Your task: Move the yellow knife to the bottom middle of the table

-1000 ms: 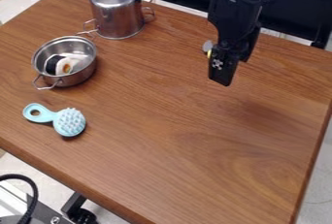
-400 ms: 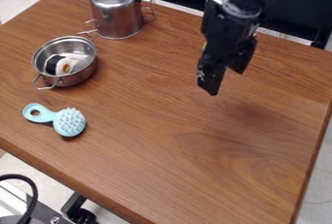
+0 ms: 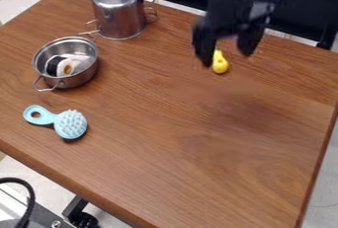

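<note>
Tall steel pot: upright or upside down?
Upside down: the tall steel pot shows its closed base on top and its handles down low.

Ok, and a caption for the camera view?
Open gripper framing the yellow knife, metal pots and a light-blue brush elsewhere on the wooden table.

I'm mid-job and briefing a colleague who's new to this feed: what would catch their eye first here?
Probably the black hand, spread open over the far side of the wooden table, with the bright yellow handle vivid beneath it. Next, at upper left, come an upside-down metal pot and an upright one with something inside. The pale blue brush lies nearer, at the left.
</note>
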You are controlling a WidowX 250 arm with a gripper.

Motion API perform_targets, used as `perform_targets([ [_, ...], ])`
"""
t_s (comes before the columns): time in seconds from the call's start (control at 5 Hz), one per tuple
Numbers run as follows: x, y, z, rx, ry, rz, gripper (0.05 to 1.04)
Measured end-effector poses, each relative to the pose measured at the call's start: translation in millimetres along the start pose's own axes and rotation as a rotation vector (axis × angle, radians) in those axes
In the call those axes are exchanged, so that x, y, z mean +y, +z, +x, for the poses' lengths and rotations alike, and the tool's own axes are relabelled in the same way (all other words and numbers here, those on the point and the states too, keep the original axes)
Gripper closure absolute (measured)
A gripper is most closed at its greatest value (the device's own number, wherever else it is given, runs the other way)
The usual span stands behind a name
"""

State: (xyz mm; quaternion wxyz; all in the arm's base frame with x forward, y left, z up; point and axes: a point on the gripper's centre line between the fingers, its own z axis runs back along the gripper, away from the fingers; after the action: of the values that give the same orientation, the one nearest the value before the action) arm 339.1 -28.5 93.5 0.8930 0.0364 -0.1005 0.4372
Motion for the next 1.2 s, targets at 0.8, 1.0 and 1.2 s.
perform_targets([
  [0.8,-11,-24,34,-0.052,-0.451,-0.103,0.087],
  [1.0,-27,-35,44,0.027,-0.292,-0.071,0.087],
  [1.2,-35,-48,45,0.042,-0.22,-0.027,0.087],
])
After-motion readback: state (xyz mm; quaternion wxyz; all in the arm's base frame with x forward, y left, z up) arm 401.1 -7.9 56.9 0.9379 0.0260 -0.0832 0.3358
